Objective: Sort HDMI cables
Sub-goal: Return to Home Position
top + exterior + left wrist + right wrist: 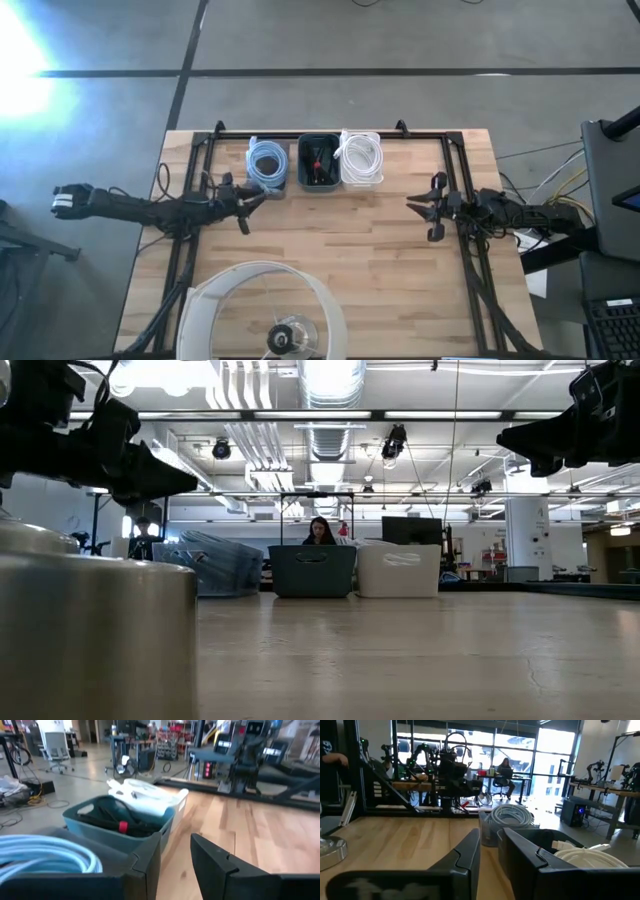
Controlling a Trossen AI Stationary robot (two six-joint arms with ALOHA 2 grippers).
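Observation:
Three bins stand side by side at the table's far edge. The left one holds light blue HDMI cables [266,161] [45,857], coiled. The dark teal middle bin holds black cables [319,160] [112,817]. The white bin on the right holds white cables [361,155] [585,855]. My left gripper [258,205] [175,845] hovers just near of the blue bin, open by a narrow gap and empty. My right gripper [415,212] [490,840] hovers right of the table's middle, also open narrowly and empty.
A white ring-shaped shade with a metal base [265,310] [90,620] sits at the table's near edge. A black frame [330,132] runs along the far edge and down both sides. Bare wood [340,225] lies between the grippers. A person [320,532] sits far behind the table.

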